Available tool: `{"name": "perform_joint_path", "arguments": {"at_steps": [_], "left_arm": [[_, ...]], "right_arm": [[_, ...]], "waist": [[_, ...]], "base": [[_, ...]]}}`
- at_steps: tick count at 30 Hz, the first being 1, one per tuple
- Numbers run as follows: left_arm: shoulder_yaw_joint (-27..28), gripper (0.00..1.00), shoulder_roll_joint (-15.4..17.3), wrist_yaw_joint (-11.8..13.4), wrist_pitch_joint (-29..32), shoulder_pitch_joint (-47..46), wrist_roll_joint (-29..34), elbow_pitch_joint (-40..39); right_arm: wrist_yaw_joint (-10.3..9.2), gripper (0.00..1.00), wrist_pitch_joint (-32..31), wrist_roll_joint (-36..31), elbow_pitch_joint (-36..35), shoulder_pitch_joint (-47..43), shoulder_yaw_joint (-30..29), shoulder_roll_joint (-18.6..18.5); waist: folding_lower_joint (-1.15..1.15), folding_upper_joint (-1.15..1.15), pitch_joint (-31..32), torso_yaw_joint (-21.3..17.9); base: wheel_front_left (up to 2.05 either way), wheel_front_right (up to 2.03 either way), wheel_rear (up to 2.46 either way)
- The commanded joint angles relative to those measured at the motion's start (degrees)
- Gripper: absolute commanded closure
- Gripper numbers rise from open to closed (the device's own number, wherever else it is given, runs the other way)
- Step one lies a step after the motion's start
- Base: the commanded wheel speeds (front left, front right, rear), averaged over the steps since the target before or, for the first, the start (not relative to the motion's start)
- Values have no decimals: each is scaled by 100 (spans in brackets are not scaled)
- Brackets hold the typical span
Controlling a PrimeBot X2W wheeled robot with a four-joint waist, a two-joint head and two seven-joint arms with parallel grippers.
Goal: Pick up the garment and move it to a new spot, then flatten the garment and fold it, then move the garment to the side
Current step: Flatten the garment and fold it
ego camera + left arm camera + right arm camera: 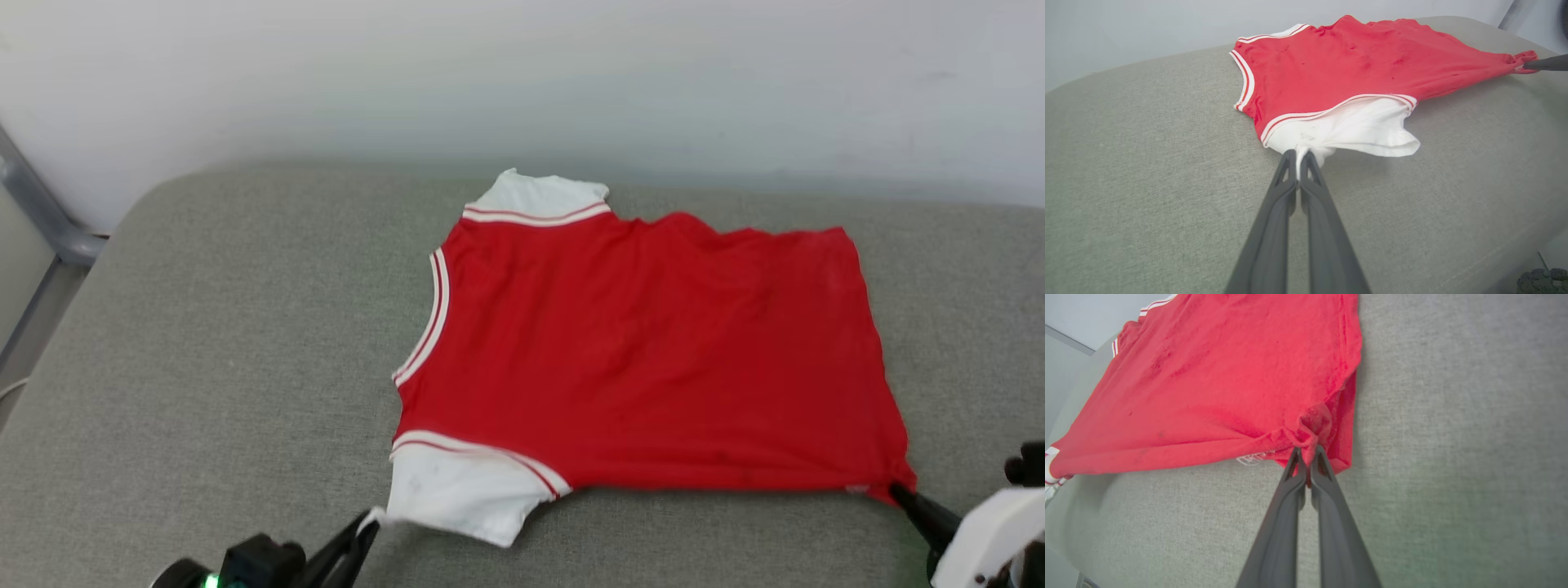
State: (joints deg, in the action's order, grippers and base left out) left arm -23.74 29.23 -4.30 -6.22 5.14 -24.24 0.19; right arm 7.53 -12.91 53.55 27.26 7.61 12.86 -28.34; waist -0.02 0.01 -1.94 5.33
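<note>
Grey upholstery on a wide cushion (204, 327), backed by a pale wall (571, 73), is carrying the garment (645, 359). It is lying spread out right of centre with a plain red face up, its neck opening facing the robot's left and its hem the right.

The thin jersey cloth is looking light, soft and limp. It is puckering into small knots wherever it is being pinched, and a faint ripple is running along the far edge. It is therefore likely to sag and bunch the instant tension drops. Corners and seamed edges are offering the surest holds, and two of them are being used.

The left tool (371, 521) is clamping shut on the edge of the near sleeve (465, 490), with white fabric gathering to a point between its fingers (1274, 228). The right tool (898, 494) is clamping shut on the near hem corner (882, 482), with red cloth bunching at its fingers (1331, 522). The far sleeve (539, 196) is lying free toward the back of the cushion.

Both arms are reaching in low from the near side. Their fingers are hovering above the upholstery and angling inward toward each other, drawing the near edge of the garment taut between them. A pale forearm (992, 523) is showing at the lower right of the head view.
</note>
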Motion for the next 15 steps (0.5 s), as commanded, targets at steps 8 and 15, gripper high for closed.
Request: {"name": "perform_joint_path", "arguments": {"at_steps": [8, 15], "left_arm": [[28, 100, 408, 140, 280, 986, -244, -785], [139, 100, 377, 246, 185, 713, -166, -1024]], "right_arm": [[-8, 100, -627, 394, -1059, -1177, -495, -288], [-8, 100, -1036, 271, -1811, -1538, -1108, -48]], "waist": [[2, -1, 237, -5], [2, -1, 176, -21]], "base": [[0, 0, 0], [0, 0, 0]]}}
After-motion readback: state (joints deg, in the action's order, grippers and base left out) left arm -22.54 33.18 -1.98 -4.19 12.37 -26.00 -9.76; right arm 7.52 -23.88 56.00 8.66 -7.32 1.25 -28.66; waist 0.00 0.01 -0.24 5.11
